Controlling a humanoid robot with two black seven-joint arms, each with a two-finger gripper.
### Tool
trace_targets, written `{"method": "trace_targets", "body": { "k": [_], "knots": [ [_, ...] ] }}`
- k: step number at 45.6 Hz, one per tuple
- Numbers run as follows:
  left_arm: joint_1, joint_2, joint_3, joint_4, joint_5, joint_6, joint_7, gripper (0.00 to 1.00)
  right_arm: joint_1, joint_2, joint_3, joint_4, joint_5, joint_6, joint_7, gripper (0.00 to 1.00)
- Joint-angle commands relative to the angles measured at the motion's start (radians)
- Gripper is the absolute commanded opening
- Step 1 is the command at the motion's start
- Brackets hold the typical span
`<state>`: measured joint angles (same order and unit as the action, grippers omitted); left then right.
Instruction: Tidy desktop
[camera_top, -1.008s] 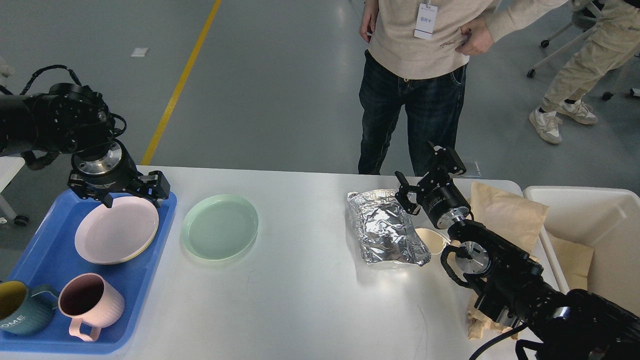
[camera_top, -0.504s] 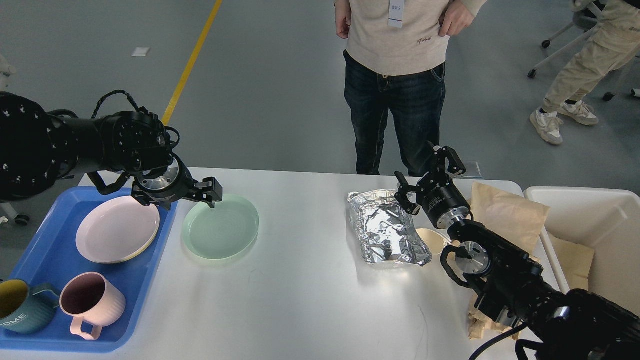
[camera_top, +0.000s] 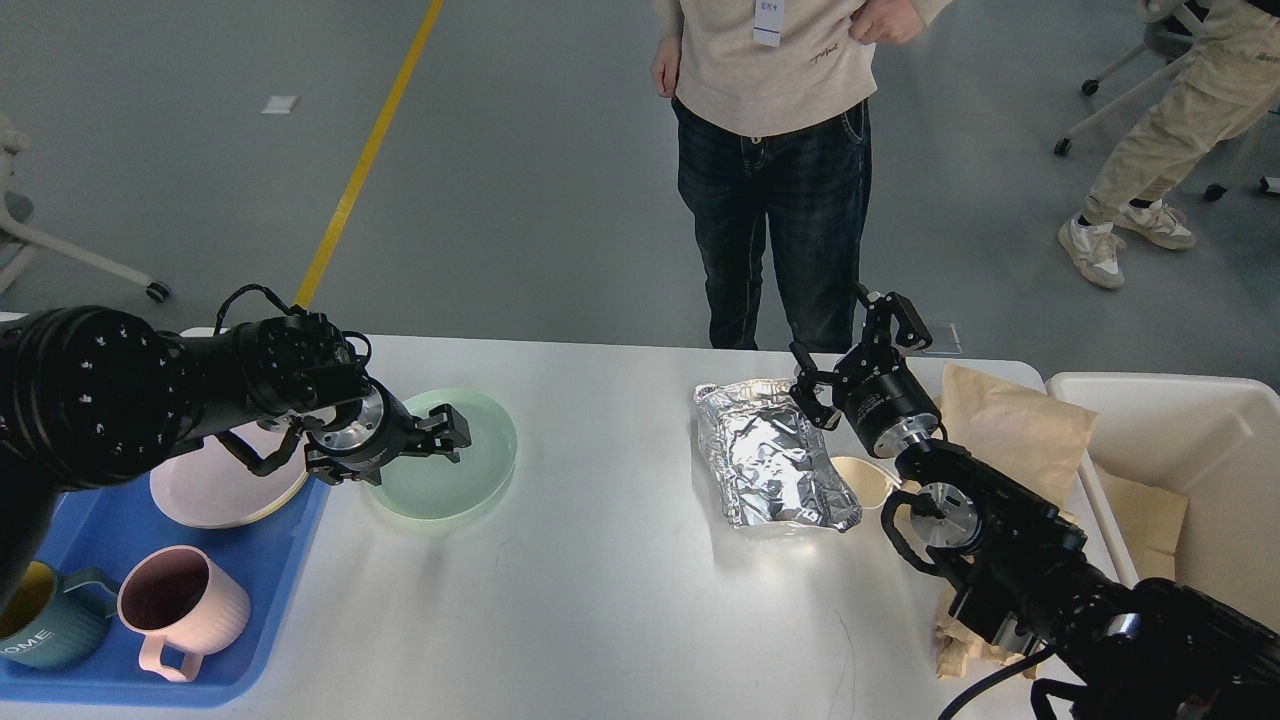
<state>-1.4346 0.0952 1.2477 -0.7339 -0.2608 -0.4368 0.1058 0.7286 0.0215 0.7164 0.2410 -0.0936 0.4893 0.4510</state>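
The white desktop (camera_top: 620, 580) holds a pale green plate (camera_top: 465, 475) at left centre and a crumpled foil bag (camera_top: 770, 460) at right centre. My left gripper (camera_top: 452, 432) hovers low over the green plate's left part, fingers apart and empty. My right gripper (camera_top: 850, 345) is open and empty, raised above the foil bag's far right corner. A small cream cup (camera_top: 865, 478) sits beside the foil bag, partly behind my right arm. A brown paper bag (camera_top: 1010, 425) lies at the right.
A blue tray (camera_top: 270, 590) at the left holds a pink plate (camera_top: 215, 490), a pink mug (camera_top: 180, 600) and a teal mug (camera_top: 40, 620). A white bin (camera_top: 1180, 400) stands at the right edge. Crumpled paper (camera_top: 955, 640) lies under my right arm. A person (camera_top: 770, 150) stands behind the table.
My left arm has swung right and down, from above the pink plate in the tray to over the green plate. The right arm has not moved. The person stepped left.
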Motion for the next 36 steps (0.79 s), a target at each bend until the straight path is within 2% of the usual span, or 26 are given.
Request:
{"method": "trace_targets", "body": {
  "k": [1, 2, 6, 13, 25, 36],
  "knots": [
    [0.051, -0.023, -0.045, 0.05, 0.0, 0.046, 0.07, 0.91, 0.0, 0.0, 0.0, 0.0, 0.0, 0.0, 0.0, 1.0],
    [0.072, -0.023, -0.08, 0.065, 0.0, 0.065, 0.11, 0.91, 0.0, 0.0, 0.0, 0.0, 0.0, 0.0, 0.0, 1.0],
    [0.086, -0.022, -0.126, 0.077, 0.0, 0.082, 0.167, 0.91, 0.0, 0.0, 0.0, 0.0, 0.0, 0.0, 0.0, 1.0],
    [0.089, -0.017, -0.148, 0.076, -0.002, 0.084, 0.229, 0.91, 0.0, 0.0, 0.0, 0.0, 0.0, 0.0, 0.0, 1.0],
    [0.146, 0.004, -0.195, 0.085, -0.002, 0.09, 0.238, 0.91, 0.0, 0.0, 0.0, 0.0, 0.0, 0.0, 0.0, 1.0],
    [0.186, -0.005, -0.195, 0.123, -0.002, 0.15, 0.238, 0.91, 0.0, 0.0, 0.0, 0.0, 0.0, 0.0, 0.0, 1.0]
  ]
}}
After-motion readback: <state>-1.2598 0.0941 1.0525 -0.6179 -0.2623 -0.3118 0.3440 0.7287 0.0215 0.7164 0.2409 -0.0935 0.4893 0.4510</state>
